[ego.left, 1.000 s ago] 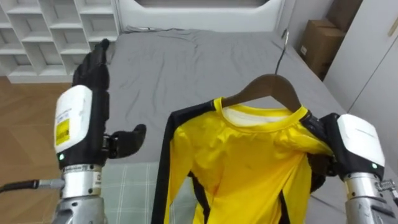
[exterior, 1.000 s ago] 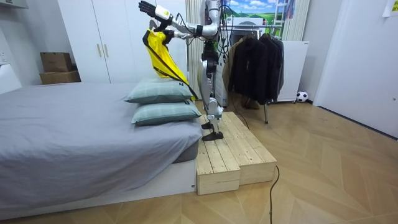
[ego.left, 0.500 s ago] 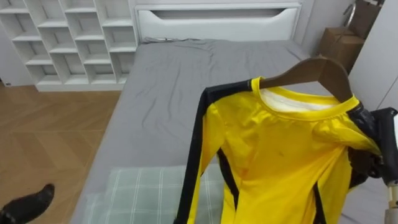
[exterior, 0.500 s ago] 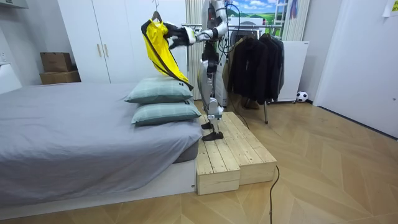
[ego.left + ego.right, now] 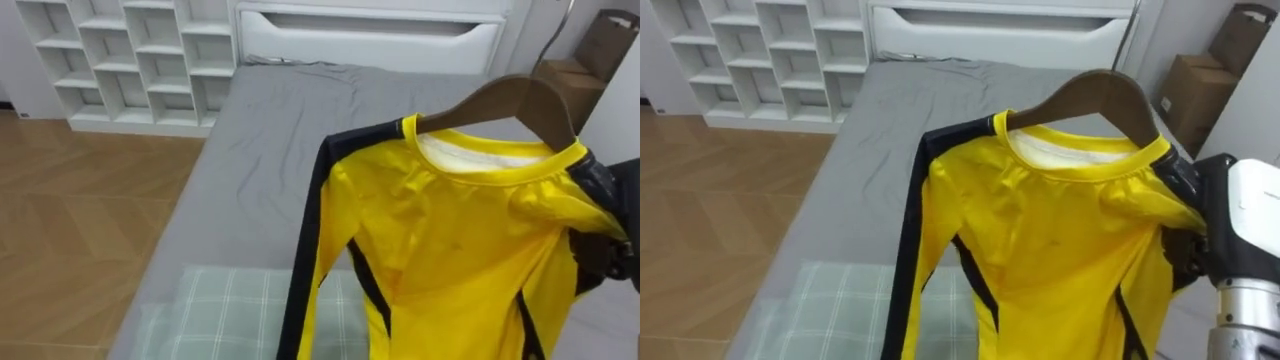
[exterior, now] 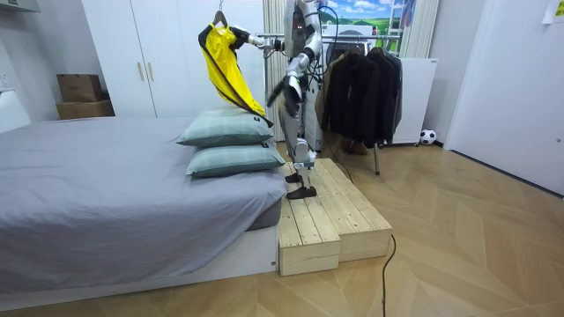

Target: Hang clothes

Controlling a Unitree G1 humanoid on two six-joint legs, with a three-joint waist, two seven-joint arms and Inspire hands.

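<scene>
A bedroom: a bed [image 5: 262, 160] under a grey sheet runs away from the robot toward a white cubby shelf [image 5: 130, 50], with cardboard boxes [image 5: 1196, 84] off to its right. In the room view the robot stands upright on a low wooden platform [image 6: 328, 211] at the pillow end of the bed, with a clothes rack of dark coats [image 6: 361, 88] behind it. Its right hand [image 5: 1188, 258] is raised in front of it, tucked under the right shoulder of a yellow shirt [image 5: 1050, 240]. The cloth covers the fingers, so I cannot tell how they hold. The shirt sits on a wooden hanger [image 5: 520, 100], whose long axis runs across the eye views from left to right, roughly level, with its thin metal hook [image 5: 1128, 40] pointing up. The collar is at the top and the body hangs straight down. The black-striped left sleeve [image 5: 303, 270] drops along the shirt's left edge. Below it lies a pale green checked pillow [image 5: 225, 310], the upper of two stacked pillows [image 6: 231, 145]. In the room view the shirt's lower end reaches down to the upper one, at its edge nearest the robot. The left hand [image 6: 272, 92] hangs low at the robot's side, on the side nearer the room camera.
</scene>
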